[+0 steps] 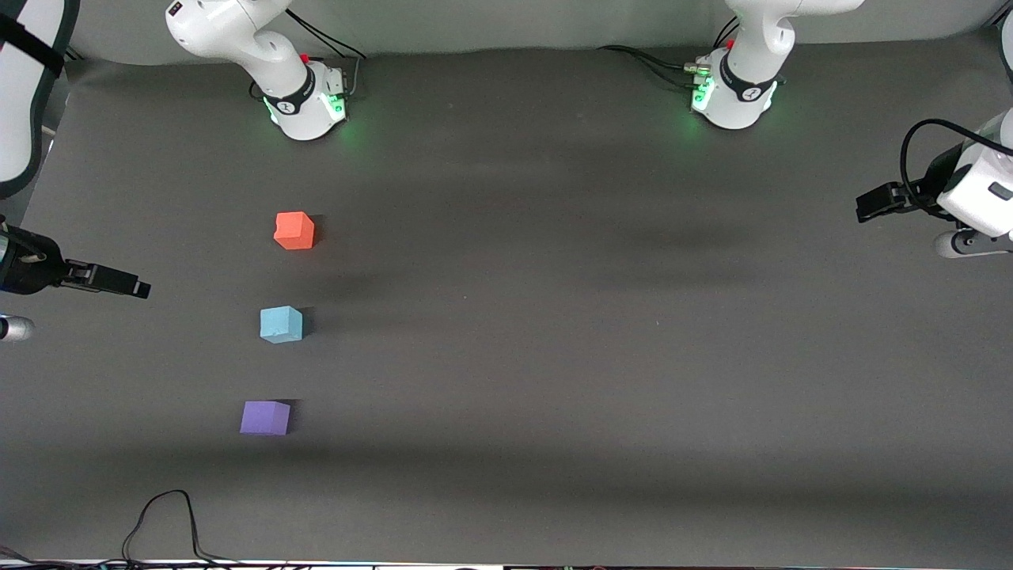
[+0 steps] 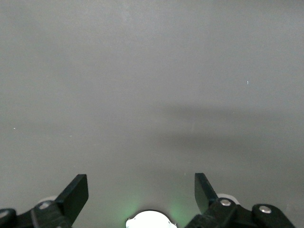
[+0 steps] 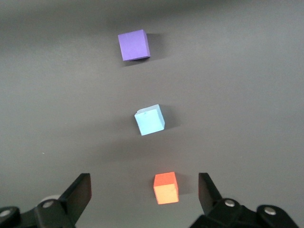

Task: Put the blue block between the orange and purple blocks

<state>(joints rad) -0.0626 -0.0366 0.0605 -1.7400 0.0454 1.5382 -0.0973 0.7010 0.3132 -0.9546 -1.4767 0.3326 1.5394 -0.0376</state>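
Note:
The orange block [image 1: 294, 230], the light blue block [image 1: 281, 324] and the purple block [image 1: 265, 417] sit apart in a line on the grey table, toward the right arm's end. The blue block lies in the middle, the orange block is farthest from the front camera and the purple block nearest. The right wrist view shows all three: orange [image 3: 166, 187], blue [image 3: 149, 119], purple [image 3: 133, 45]. My right gripper [image 1: 130, 285] [image 3: 145, 190] is open and empty, up in the air at the table's edge beside the blocks. My left gripper [image 1: 866, 207] [image 2: 141, 190] is open and empty over bare table at the left arm's end.
The right arm's base [image 1: 305, 99] and the left arm's base [image 1: 736, 91] stand along the back edge. A black cable [image 1: 166, 518] loops on the table at the edge nearest the front camera, close to the purple block.

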